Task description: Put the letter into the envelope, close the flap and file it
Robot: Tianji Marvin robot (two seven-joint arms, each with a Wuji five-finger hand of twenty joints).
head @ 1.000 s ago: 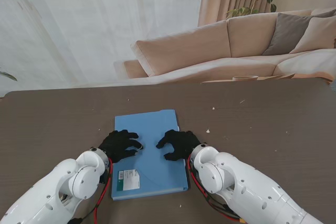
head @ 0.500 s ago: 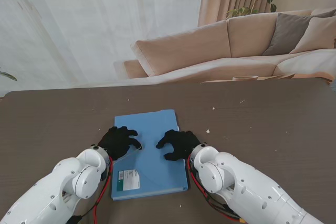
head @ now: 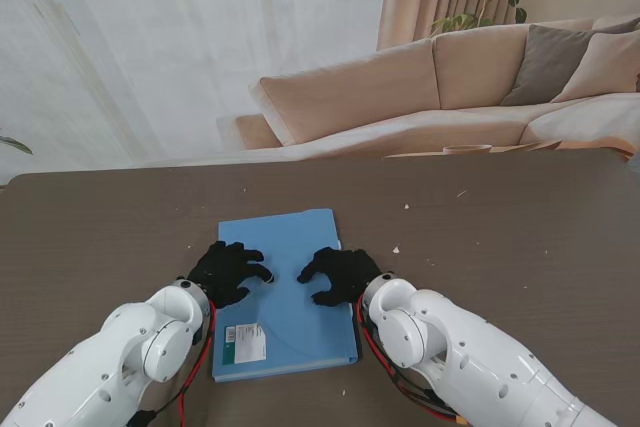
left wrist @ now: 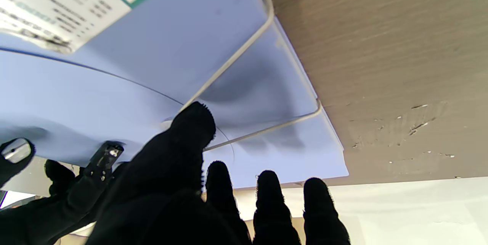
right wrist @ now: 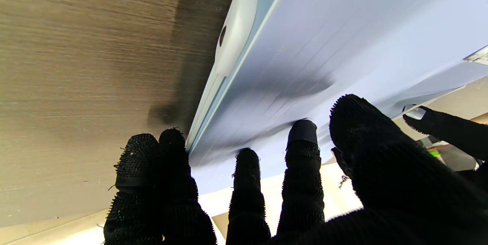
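**Two gloved hands held over a blue envelope folder**

A flat blue envelope (head: 285, 292), of the plastic document-folder kind, is seen lying on a dark wood-grain table (head: 520, 247). It lies directly under both hands and reaches past the fingertips on the far side and back toward the wrists on the near side. The left hand (head: 227, 273), in a black glove, is spread over the envelope's left edge, fingers apart and only lightly curled; nothing is held in it. The right hand (head: 340, 275) is held near the right edge in the same manner, fingers curled just above the envelope, with nothing grasped. A white printed label (head: 245, 342) is stuck to the envelope nearer the left wrist.

In the left wrist view a thin elastic cord (left wrist: 244, 52) is seen stretched across the envelope's corner, just beyond the thumb. In the right wrist view a white clasp (right wrist: 234, 27) is seen at the envelope's edge, just outside the fingers. No letter can be made out.

The envelope is judged to be light, thin and smooth, so it is likely to slide on the table and to bend when lifted. It would best be pinned flat by one palm while an edge or the flap is pinched by the other.
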